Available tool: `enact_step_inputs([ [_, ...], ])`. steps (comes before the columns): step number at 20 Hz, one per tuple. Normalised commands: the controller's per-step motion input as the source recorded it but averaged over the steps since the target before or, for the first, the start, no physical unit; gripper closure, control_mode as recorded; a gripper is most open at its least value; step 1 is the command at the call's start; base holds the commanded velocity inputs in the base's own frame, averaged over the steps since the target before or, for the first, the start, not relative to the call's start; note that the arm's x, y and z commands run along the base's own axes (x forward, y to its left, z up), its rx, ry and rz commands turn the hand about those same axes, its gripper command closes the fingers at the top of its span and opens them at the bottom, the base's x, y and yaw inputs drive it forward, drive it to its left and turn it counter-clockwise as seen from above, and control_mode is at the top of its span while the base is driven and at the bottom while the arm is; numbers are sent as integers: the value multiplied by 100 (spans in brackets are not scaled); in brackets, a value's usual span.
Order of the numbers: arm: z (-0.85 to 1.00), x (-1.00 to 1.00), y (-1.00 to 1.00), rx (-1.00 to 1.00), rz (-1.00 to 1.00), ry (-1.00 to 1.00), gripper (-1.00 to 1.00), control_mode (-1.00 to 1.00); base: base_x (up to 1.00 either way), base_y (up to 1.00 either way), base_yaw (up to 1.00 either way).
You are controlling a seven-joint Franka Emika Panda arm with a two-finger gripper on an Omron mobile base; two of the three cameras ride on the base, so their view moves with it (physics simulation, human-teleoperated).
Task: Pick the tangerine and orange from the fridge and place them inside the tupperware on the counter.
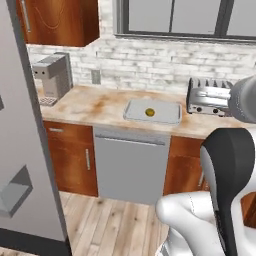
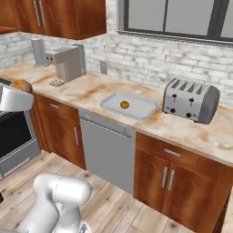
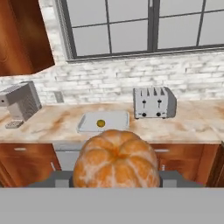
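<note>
Pale-streaked orange tangerine [image 3: 116, 159], light grey tupperware [image 2: 136, 109] w/ small yellow-orange fruit [image 2: 124, 105] (dark spot), beige orange-marbled counter [image 2: 191, 129], silver toaster [image 2: 190, 101].

Flat, even rendered light fills all 3 views, with no clear single source. The counter [image 2: 82, 93] reads bright and shadows on it are faint: a soft, thin one hugs the toaster [image 2: 190, 100]. The window [image 3: 144, 26] panes are a dull grey, without glare. Textures look soft and slightly blurred, most on the brick wall [image 1: 150, 62]. In the hand view the near fruit [image 3: 115, 159] seems a little fuzzy at its edges.
</note>
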Motion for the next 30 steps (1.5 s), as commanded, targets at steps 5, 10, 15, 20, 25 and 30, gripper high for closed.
enact_step_inputs([
  [5,0,0,0,0,0,0,100,100,77,-51,0],
  [10,0,0,0,0,0,0,100,100,82,-32,0],
  [15,0,0,0,0,0,0,100,100,86,-12,-11],
  [20,0,0,0,0,0,0,100,100,78,13,-43],
  [25,0,0,0,0,0,0,100,100,36,40,-61],
  [30,-39,22,28,14,-34,69,100,-100,0,0,0],
])
